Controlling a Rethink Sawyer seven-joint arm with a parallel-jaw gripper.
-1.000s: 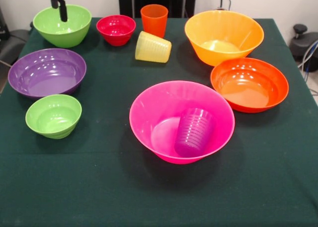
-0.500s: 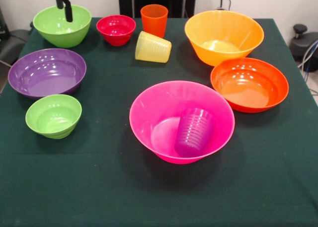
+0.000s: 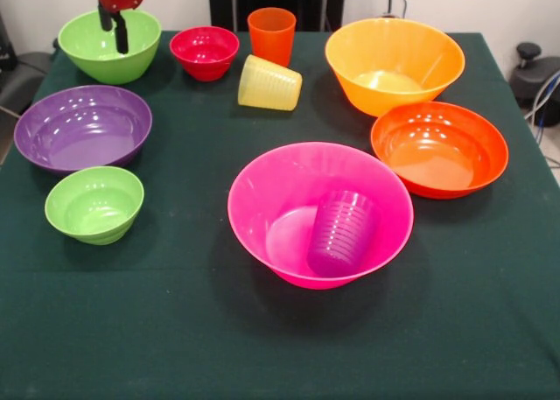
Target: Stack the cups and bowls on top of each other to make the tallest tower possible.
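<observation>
Gripper [image 3: 117, 31] lower than a second ago, now dipping inside medium green glossy plastic bowl [image 3: 109, 45], jaw state impossible to tell; likely next tower piece, bound for large pink glossy bowl [image 3: 320, 214] holding tipped purple ribbed cup [image 3: 342, 232].

- 1 cup [image 3: 342, 232] lies tilted inside the nearest large bowl [image 3: 262, 190].
- Behind it, another cup [image 3: 269, 83] lies sideways before an upright cup [image 3: 271, 36].
</observation>
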